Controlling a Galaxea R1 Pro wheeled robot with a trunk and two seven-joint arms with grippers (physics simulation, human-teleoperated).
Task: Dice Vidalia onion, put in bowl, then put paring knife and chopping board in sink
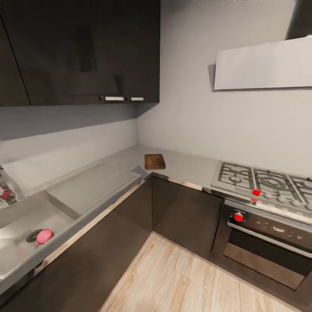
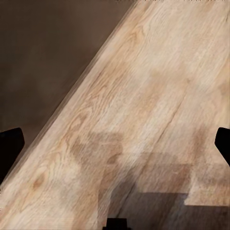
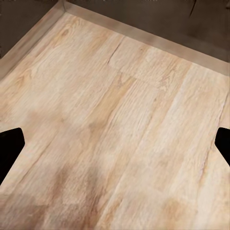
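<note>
A: Looked into an L-shaped kitchen corner from the head view. Saw the countertop (image 1: pixel 182 167), matte grey, running along both walls over dark cabinets (image 1: pixel 186 214).

B: And the onion?

A: Lay in the sink (image 1: pixel 17 251), at the picture's lower left. Pinkish Vidalia onion (image 1: pixel 44 236), resting just beside the round drain (image 1: pixel 33 235), apparently touching its edge.

B: Chopping board?

A: Sat flat on the countertop near the inner corner. Chopping board (image 1: pixel 154 161), dark brown, well apart from the sink, with the flat steel drainboard (image 1: pixel 93 186) between them.

B: Anything else along the counter?

A: Gas hob (image 1: pixel 266 182) at the right, with red knobs (image 1: pixel 256 192) on its front and an oven (image 1: pixel 268 242) below. Pale hood (image 1: pixel 262 65) on the wall above. Dark wall cabinets (image 1: pixel 82 52) over the sink side. Some blurred reddish clutter at the far left edge; could not tell what.

B: Grippers?

A: Left gripper (image 2: pixel 115 143) pointed down at the pale wooden floor (image 2: pixel 158 96), beside a dark cabinet front. Dark fingertips (image 2: pixel 10 143) seen only at the opposite edges of the left wrist view, so jaws spread wide, nothing between them.

B: Right one?

A: Much the same. Right gripper (image 3: pixel 115 146) hung over the floor near the dark kickboard, fingertips (image 3: pixel 9 146) at opposite edges of the right wrist view, jaws wide apart and holding nothing.
</note>
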